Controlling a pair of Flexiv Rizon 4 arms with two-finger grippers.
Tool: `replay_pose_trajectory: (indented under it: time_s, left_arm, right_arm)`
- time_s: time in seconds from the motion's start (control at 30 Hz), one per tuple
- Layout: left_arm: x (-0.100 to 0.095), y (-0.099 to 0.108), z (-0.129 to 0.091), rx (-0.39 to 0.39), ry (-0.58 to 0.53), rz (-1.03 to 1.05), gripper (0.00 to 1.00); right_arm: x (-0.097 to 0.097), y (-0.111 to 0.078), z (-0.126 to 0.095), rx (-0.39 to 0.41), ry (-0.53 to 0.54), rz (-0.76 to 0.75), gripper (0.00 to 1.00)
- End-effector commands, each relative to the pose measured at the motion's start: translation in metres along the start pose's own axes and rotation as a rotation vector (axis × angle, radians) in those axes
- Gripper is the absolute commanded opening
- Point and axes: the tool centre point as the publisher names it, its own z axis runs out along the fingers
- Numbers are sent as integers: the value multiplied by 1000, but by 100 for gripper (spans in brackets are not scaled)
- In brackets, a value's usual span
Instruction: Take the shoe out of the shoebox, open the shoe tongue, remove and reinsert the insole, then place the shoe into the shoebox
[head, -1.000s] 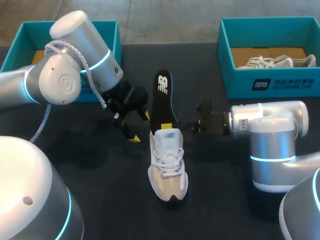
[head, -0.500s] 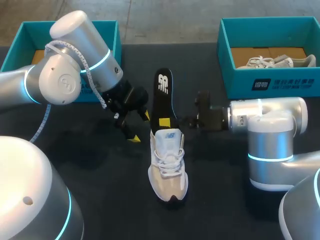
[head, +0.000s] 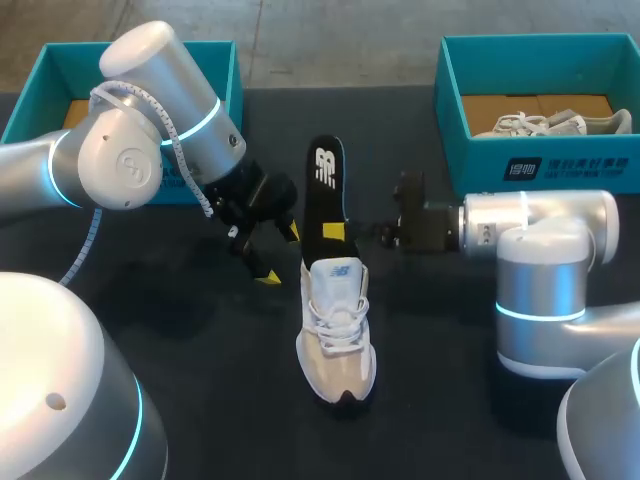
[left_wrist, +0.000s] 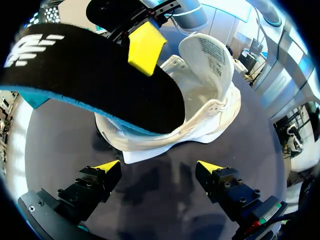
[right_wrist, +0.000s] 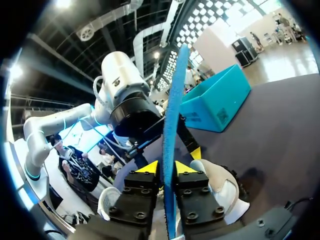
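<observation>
Two pincers sit close to the white shoe (head: 337, 330), which lies sole-down on the dark surface (head: 200, 400), outside both boxes, laces up and tongue (left_wrist: 210, 50) standing open. The right pincer (head: 340, 232) is clenched on the black insole (head: 328, 195): in its own wrist view the insole's blue edge runs straight up between the two yellow tips, which press it from both sides. One end of the insole reaches over the shoe's heel opening just under this pincer; whether it sits inside I cannot tell. The other end stretches away beyond the pincer and carries a white logo. The tongue's inner face bears a label of small print, too fine to read.

The left pincer (head: 280, 255) is released, fingers spread with nothing between them; the shoe's heel opening lies straight ahead of it, a strip of surface between. A teal shoebox (head: 60, 60) lies behind the left pincer. A second teal box (head: 540, 165), dark print on its front wall, lies behind the right pincer and holds another pale shoe (head: 550, 123). Both boxes stand well apart from the shoe's toe
</observation>
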Motion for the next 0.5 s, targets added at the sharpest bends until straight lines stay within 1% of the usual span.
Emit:
replay_pose_trajectory:
  time_s: [0.03,0.5]
  left_arm:
    - [1,0,1,0,-3,1,100]
    - [1,0,1,0,-3,1,100]
  right_arm:
    - [-2,-1,4,-2,0,1,0]
    - [-4,-13,1,18,-4,55,0]
